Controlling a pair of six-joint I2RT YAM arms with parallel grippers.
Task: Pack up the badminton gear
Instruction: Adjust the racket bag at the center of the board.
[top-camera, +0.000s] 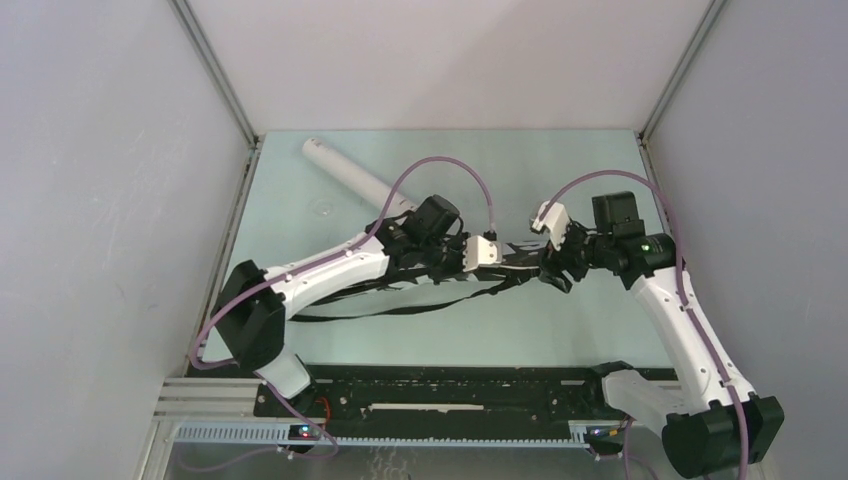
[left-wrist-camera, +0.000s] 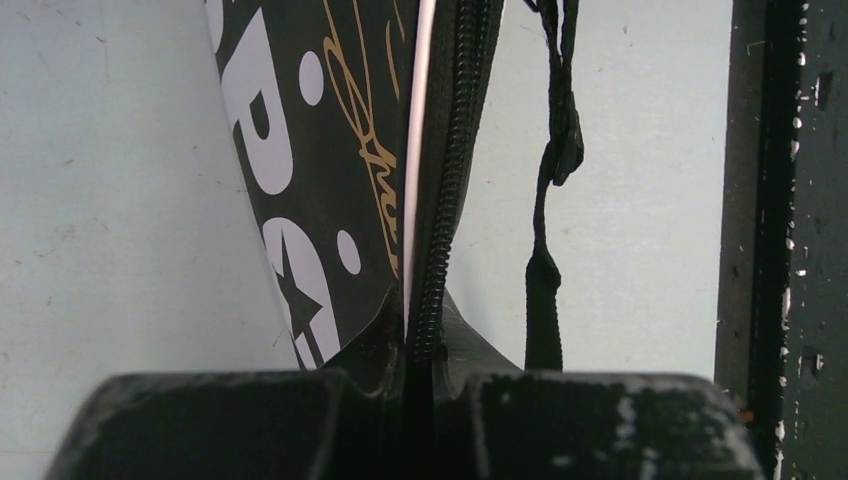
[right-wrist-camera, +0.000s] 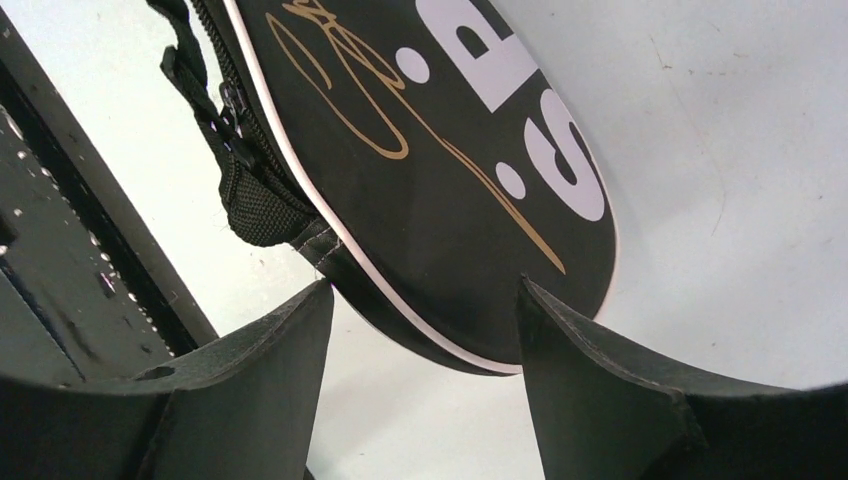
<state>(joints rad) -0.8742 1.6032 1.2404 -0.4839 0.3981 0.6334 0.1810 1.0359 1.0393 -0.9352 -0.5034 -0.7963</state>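
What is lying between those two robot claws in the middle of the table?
The black bag: the left gripper pinches its zipped edge, the open right gripper straddles its end. The top view shows this.

Bag (right-wrist-camera: 440, 230): big white dotted block letters, cropped; I make out an S, maybe P. Gold script unreadable.

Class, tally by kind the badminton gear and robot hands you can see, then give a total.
Bag: 1
Tube: 1
Hands: 2 (left hand, right hand)
Total: 4
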